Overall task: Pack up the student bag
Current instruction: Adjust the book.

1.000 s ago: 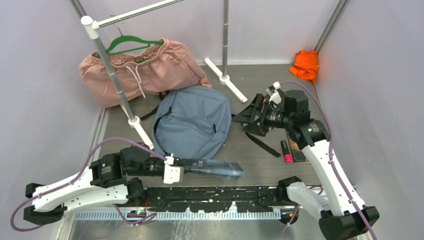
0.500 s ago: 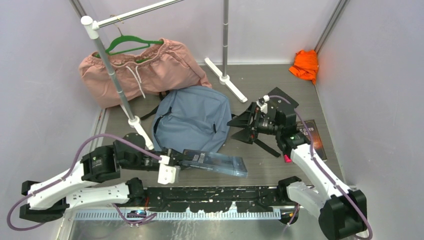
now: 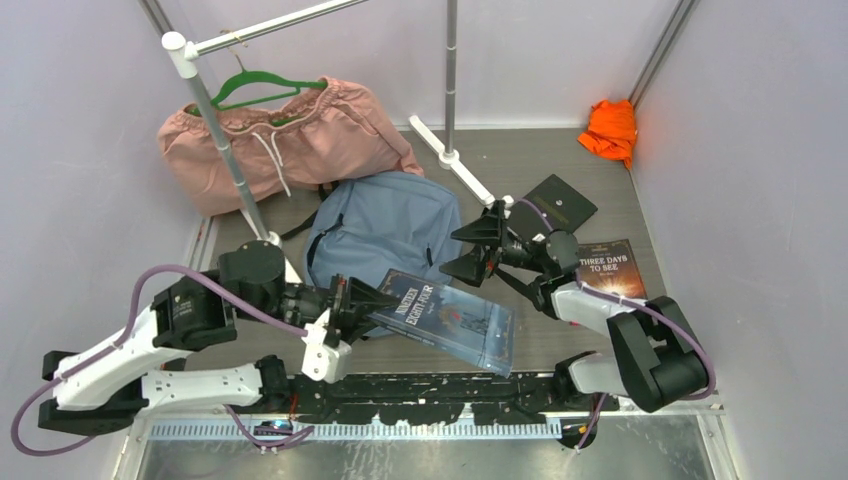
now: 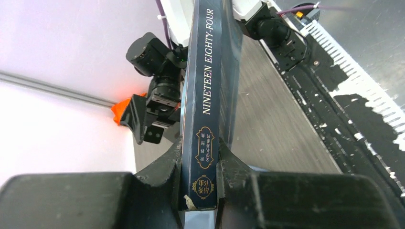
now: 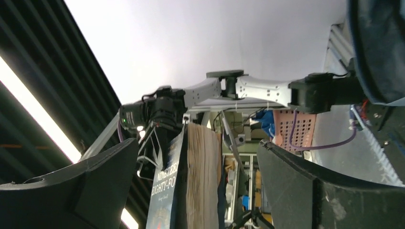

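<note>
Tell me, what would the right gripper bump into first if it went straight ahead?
Probably the Nineteen Eighty-Four book in the left gripper: the right wrist view shows it dead ahead between the open fingers of the right gripper. Its distance is unclear.

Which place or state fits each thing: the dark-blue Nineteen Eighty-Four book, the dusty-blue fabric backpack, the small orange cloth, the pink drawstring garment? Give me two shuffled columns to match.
Things
1. dark-blue Nineteen Eighty-Four book
2. dusty-blue fabric backpack
3. small orange cloth
4. pink drawstring garment

Places or states
A. on a green hanger
B. in the far right corner of the table
C. clamped in the left gripper
D. lying in the middle of the table

Pairs: 1-C, 2-D, 3-B, 4-A
</note>
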